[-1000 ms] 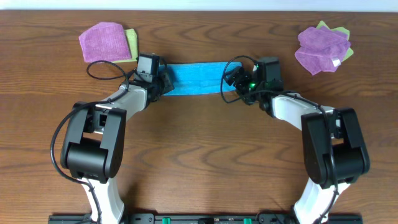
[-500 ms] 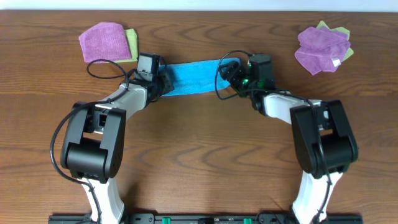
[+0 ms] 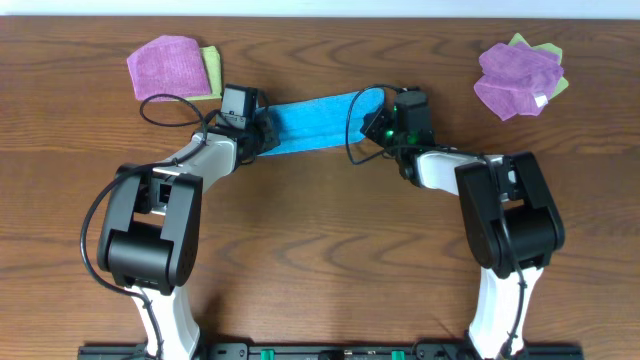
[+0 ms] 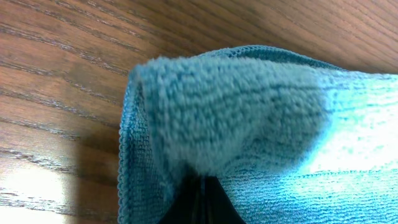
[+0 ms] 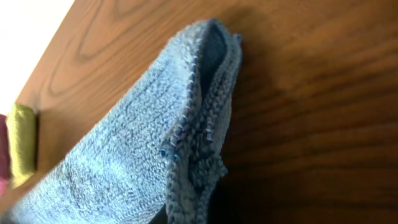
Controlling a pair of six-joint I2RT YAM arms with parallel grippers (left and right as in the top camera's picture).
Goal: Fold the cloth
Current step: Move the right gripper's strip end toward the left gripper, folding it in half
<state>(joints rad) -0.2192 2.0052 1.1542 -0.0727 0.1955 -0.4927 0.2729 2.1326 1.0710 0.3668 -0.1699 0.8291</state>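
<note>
Both ends of cloth [image 3: 315, 122] between the fingers [image 4: 200, 206]

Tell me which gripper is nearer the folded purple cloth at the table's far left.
Left. The left gripper clamps one end of the blue cloth, just right of and below the folded purple cloth. The right gripper holds the opposite end, farther right.

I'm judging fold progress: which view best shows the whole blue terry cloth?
Overhead: the blue terry cloth shows nearly its full length as a strip. Left wrist shows only one bunched end; right wrist, one pinched corner.
</note>
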